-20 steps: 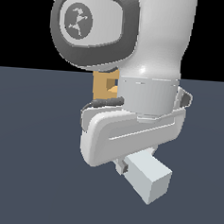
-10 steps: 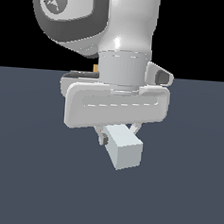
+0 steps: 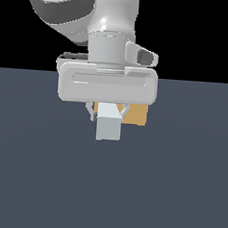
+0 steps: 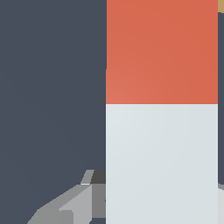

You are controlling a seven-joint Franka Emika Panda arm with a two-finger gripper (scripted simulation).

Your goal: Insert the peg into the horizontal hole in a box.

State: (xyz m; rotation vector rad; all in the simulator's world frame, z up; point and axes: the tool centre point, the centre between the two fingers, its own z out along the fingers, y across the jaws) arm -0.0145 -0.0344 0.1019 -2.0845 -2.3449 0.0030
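Note:
My gripper (image 3: 107,116) hangs from the white hand in the middle of the exterior view, shut on the peg (image 3: 108,123), whose white square end faces the camera. In the wrist view the peg (image 4: 162,109) fills much of the picture, white near the fingers (image 4: 65,205) and red farther out. The tan box (image 3: 136,114) stands just behind the gripper, on the exterior view's right of the peg, mostly hidden by the hand. A thin tan sliver of the box (image 4: 221,5) shows past the red end. The horizontal hole is hidden.
A flat dark blue-grey floor (image 3: 44,178) spreads all around. The arm's grey and white upper links (image 3: 79,12) fill the upper middle of the exterior view.
The hand with the peg has swung toward the exterior view's left and turned, so the peg's white end now faces the camera squarely. The box now shows on the peg's right.

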